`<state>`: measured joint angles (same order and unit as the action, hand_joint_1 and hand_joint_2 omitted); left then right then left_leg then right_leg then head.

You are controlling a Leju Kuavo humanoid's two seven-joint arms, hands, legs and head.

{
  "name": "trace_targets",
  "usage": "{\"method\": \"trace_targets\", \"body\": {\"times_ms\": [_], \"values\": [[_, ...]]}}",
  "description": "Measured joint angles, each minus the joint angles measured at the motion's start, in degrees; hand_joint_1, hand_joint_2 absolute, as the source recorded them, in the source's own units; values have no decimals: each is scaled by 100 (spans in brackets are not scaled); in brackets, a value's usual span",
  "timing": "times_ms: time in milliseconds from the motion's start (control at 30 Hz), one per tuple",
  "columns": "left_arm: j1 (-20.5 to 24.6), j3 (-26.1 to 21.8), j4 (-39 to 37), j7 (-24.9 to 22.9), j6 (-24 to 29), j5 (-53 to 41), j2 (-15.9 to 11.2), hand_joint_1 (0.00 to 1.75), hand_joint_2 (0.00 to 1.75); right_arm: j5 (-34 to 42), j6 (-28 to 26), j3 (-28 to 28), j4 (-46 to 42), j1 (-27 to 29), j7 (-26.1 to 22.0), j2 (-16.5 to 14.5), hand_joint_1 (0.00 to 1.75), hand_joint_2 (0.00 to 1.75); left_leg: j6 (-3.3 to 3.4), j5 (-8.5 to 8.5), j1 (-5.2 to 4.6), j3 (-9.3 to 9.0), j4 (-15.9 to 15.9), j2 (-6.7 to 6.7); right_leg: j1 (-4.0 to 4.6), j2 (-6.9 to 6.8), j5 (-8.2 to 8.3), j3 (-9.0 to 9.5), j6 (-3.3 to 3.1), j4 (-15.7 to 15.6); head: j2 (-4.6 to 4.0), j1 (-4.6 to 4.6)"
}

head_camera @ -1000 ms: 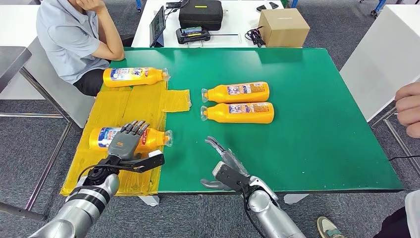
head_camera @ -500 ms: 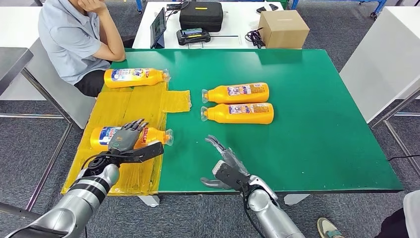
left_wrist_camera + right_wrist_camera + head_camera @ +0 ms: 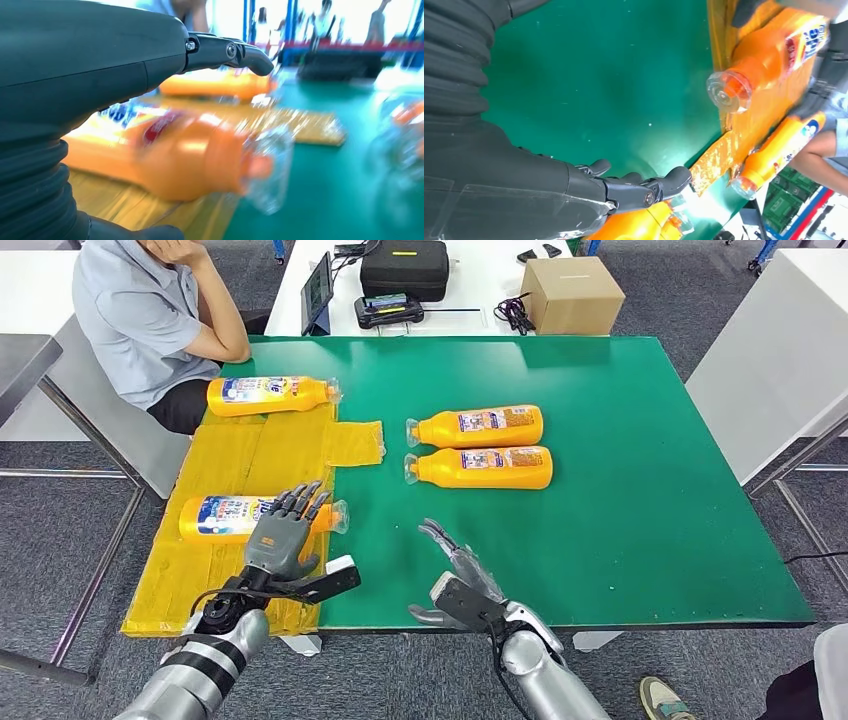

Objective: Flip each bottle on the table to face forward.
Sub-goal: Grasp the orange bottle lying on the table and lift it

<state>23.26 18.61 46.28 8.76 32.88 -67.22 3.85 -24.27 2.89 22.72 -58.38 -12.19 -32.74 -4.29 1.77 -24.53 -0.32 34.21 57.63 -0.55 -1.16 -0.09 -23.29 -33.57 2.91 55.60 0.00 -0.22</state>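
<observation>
Bottle point(image 3: 225, 518) nearest on the left could be rolled off the worktop point(image 3: 640, 530) if nudged by the left robot hand point(image 3: 283, 540), spread open and empty.

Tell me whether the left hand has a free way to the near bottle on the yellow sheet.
Probably yes. The left hand hovers open right at the near bottle, fingers spread over its neck end, and nothing lies between them on the yellow sheet.
</observation>
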Motion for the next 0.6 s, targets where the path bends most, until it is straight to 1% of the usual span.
{"method": "trace_targets", "body": {"times_ms": [100,200,500,600], "values": [[-210,118,391,-27,234,-128,17,0,175,-14,-57,-4,0,45,-7,1,0,175,0,0,1,11,0,1,1,0,0,-13,0,0,0,0],[-356,202,672,-39,330,-176,29,0,175,-22,-79,-11,0,82,-11,1,0,175,0,0,1,15,0,1,1,0,0,-17,0,0,0,0],[-492,293,960,-46,371,-208,31,0,175,-22,-93,-21,0,116,-16,1,0,175,0,0,1,15,0,2,1,1,0,-16,0,0,0,1],[-585,294,1129,-101,581,-566,34,0,175,-45,-183,-22,-2,122,-34,2,0,175,0,0,1,16,0,2,0,1,0,-17,0,0,0,0]]}}
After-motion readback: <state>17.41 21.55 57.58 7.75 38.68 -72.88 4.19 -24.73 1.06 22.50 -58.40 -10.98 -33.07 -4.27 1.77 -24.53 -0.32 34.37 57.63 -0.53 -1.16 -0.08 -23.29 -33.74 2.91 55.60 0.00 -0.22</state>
